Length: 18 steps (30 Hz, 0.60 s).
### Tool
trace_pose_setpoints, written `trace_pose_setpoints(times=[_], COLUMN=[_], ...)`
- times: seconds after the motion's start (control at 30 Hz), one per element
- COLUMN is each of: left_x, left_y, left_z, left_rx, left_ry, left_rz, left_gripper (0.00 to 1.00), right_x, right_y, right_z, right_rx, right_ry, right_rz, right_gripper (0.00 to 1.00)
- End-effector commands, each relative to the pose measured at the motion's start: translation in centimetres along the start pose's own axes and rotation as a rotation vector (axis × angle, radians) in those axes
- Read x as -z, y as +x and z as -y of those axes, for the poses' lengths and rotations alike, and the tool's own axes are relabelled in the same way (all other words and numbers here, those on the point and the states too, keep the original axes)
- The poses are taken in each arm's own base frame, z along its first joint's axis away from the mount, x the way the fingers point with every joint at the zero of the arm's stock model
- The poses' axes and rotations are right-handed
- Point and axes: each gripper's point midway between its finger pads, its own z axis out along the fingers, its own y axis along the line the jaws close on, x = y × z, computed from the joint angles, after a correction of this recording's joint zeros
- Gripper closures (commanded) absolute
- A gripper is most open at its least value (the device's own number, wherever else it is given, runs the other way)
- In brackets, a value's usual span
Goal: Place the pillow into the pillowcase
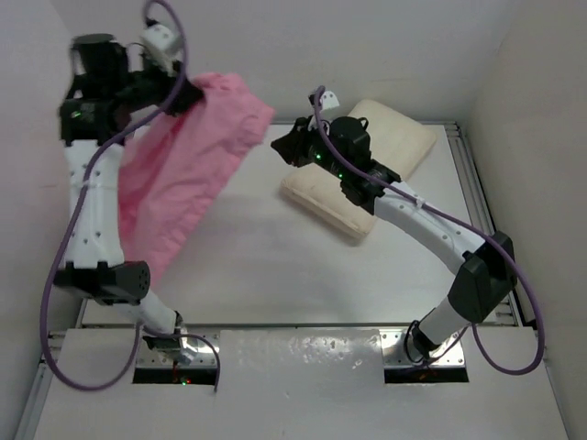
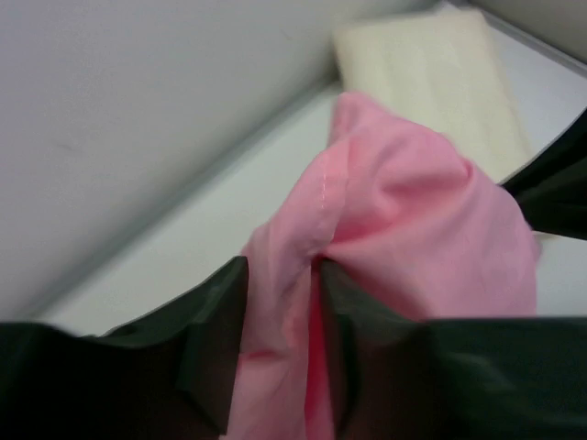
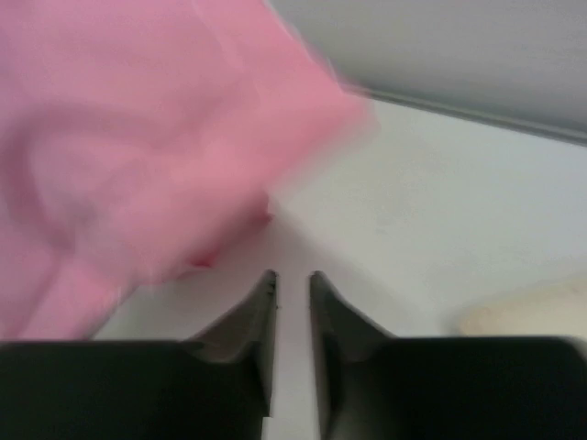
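The pink pillowcase [image 1: 193, 165] is held up off the table [image 1: 275, 266] on the left side, with a bunched edge pinched tight between the fingers of the left gripper [image 2: 284, 275]. The cream pillow [image 1: 404, 137] is seen lying flat at the far right of the table, partly covered by the right arm. The right gripper [image 3: 292, 280] is pointed at the pillowcase, its fingers drawn almost together with nothing caught between them.

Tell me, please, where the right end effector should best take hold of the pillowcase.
Probably the upper free corner of the pillowcase, approached from the right arm's side. The left end effector pinches its hem aloft, so the cloth hangs and that corner juts toward the right end effector, whose shut fingers need opening first.
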Motion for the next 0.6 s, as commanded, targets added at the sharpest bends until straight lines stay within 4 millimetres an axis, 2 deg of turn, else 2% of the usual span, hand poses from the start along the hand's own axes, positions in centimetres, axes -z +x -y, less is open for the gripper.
trace_pose_setpoints(times=[0.0, 0.03, 0.07, 0.1, 0.13, 0.17, 0.2, 0.23, 0.3, 0.33, 0.37, 0.4, 0.43, 0.47, 0.5, 0.53, 0.57], left_x=[-9.0, -10.0, -11.3, -11.8, -12.1, -12.0, -11.9, -11.1, -9.5, -8.3, -6.8, -5.8, -5.0, -3.7, -2.8, -2.6, -2.3], left_y=[10.5, 11.9, 13.7, 14.3, 15.1, 15.2, 15.2, 15.6, 16.3, 17.2, 18.3, 21.2, 23.0, 24.2, 28.1, 29.3, 31.9], left_z=[3.6, 5.0, 7.4, 8.4, 8.7, 8.4, 7.6, 5.8, 3.3, 1.6, 0.6, 1.0, 1.2, 1.4, 3.4, 4.7, 6.4], left_rx=[0.053, 0.054, 0.036, 0.017, -0.015, -0.02, -0.017, 0.021, 0.056, 0.066, 0.052, 0.053, 0.018, -0.005, 0.022, 0.029, 0.051], left_ry=[0.165, 0.199, 0.252, 0.268, 0.248, 0.232, 0.202, 0.148, 0.076, 0.03, -0.023, -0.018, -0.006, -0.03, 0.022, 0.045, 0.08], left_rz=[-0.256, -0.299, -0.37, -0.398, -0.441, -0.451, -0.455, -0.466, -0.483, -0.508, -0.564, -0.652, -0.712, -0.771, -0.867, -0.893, -0.929], left_gripper=[0.6, 0.28, 0.11, 0.01, 0.0, 0.0, 0.0, 0.0, 0.0, 0.0, 0.01, 0.09, 0.46, 0.62, 0.7, 0.69, 0.64], right_x=[1.6, 2.0, 2.5, 3.4, 4.2, 4.4, 4.9, 5.0, 4.9, 4.6, 4.0, 3.9, 3.7, 3.3, 3.1, 3.0, 2.8], right_y=[-0.5, -0.3, 0.0, 1.2, 1.7, 1.5, 2.1, 2.7, 3.7, 4.3, 5.6, 6.7, 7.5, 8.8, 9.6, 10.3, 11.1], right_z=[4.7, 5.7, 7.4, 9.2, 10.6, 10.9, 11.5, 11.6, 11.1, 10.4, 10.0, 9.8, 9.4, 9.3, 9.2, 9.2, 9.2], right_rx=[-0.085, -0.09, -0.099, -0.117, -0.124, -0.123, -0.116, -0.104, -0.048, -0.038, -0.031, -0.027, -0.03, -0.046, -0.059, -0.073, -0.113], right_ry=[0.207, 0.252, 0.308, 0.402, 0.458, 0.471, 0.493, 0.499, 0.465, 0.432, 0.412, 0.405, 0.39, 0.391, 0.386, 0.379, 0.373], right_rz=[-0.002, -0.018, -0.035, -0.079, -0.111, -0.103, -0.13, -0.146, -0.193, -0.22, -0.26, -0.298, -0.322, -0.353, -0.37, -0.383, -0.399], right_gripper=[0.75, 0.37, 0.23, 0.15, 0.02, 0.01, 0.01, 0.02, 0.09, 0.22, 0.71, 0.91, 0.98, 0.9, 0.72, 0.53, 0.33])
